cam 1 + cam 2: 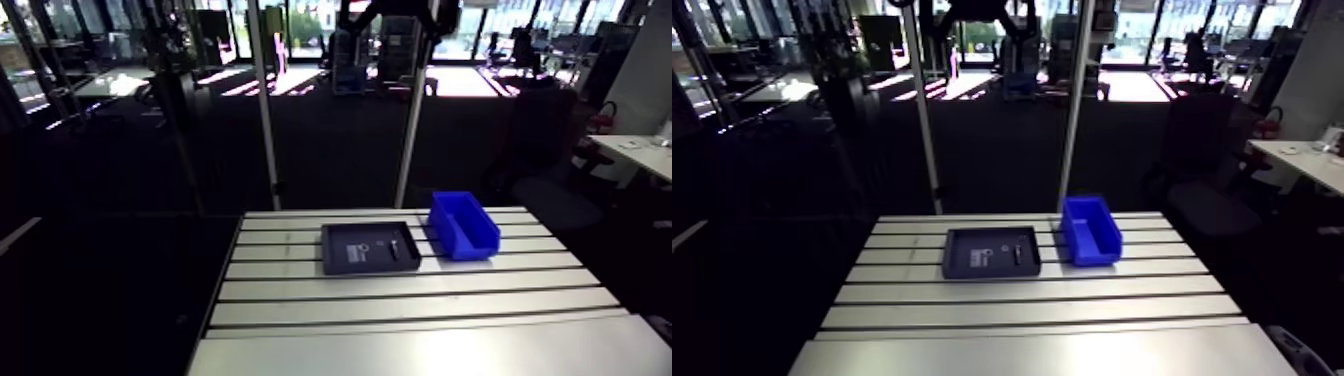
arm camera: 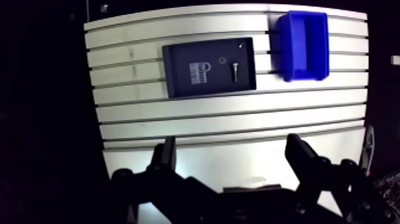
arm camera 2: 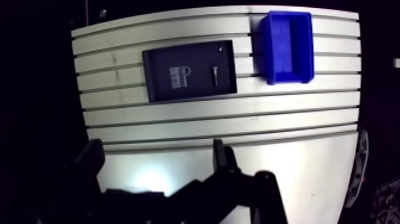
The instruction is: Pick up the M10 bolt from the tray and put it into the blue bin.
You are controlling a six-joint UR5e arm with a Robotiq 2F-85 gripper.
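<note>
Slotted aluminium counter (image 1: 400, 300); flat dark square tray (image 2: 178, 59) on it; small silver M10 bolt (image 2: 234, 70) lies loose inside, toward bin side; open blue plastic bin (image 2: 284, 47) just beside tray, likely for short carry; black two-finger hand (image 2: 231, 146) well above, fingers apart, empty.

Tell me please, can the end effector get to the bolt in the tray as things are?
Probably yes: the bolt lies uncovered in the open tray, nothing above it, and the open end effector hangs clear.
</note>
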